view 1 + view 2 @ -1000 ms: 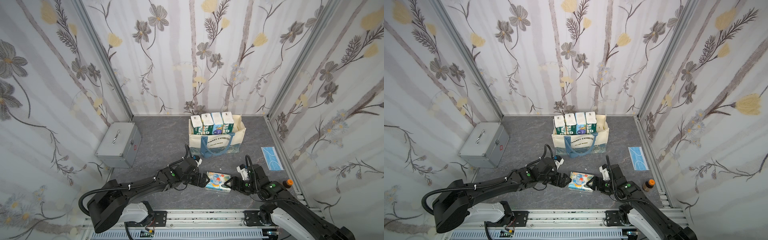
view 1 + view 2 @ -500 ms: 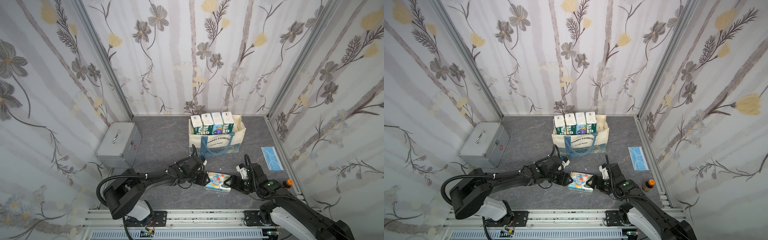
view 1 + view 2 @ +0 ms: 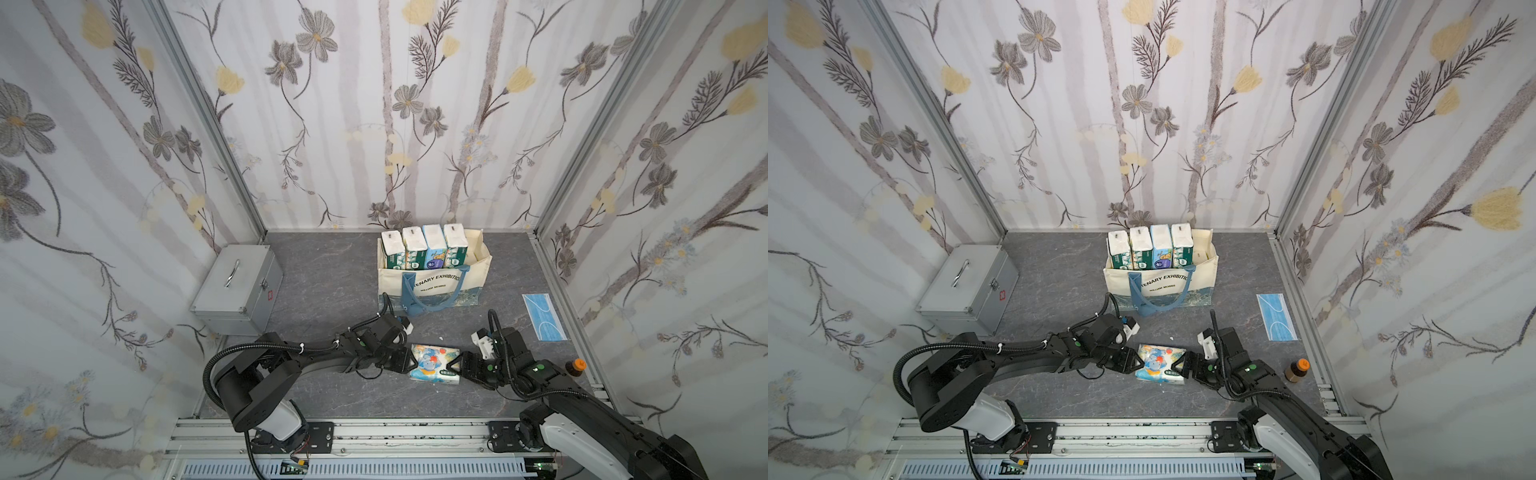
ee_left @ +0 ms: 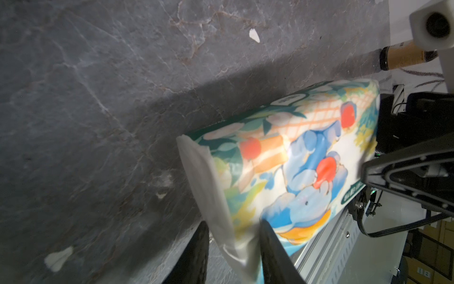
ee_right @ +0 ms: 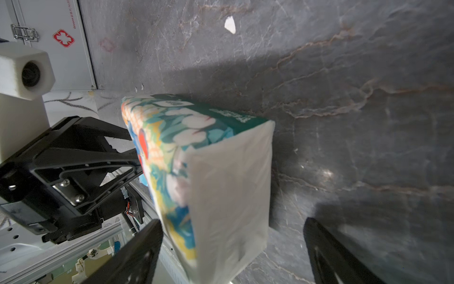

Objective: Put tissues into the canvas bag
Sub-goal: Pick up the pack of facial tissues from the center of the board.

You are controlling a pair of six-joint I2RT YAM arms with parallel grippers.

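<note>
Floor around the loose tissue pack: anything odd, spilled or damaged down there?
Yes. Small white scraps lie scattered on the grey floor near the tissue pack, like torn bits of paper. The left pincer pinches only a corner of the pack's white end wrap, which is crumpled there. No tear is visible.

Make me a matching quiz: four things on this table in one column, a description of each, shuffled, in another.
1 canvas bag
2 metal case
3 face mask
4 elephant-print pack

A plain light blue, thin and flat
B grey and boxy, shut
C lying flat, colourful print up
D holds four upright packs

Pairs: 1-D, 2-B, 3-A, 4-C
</note>
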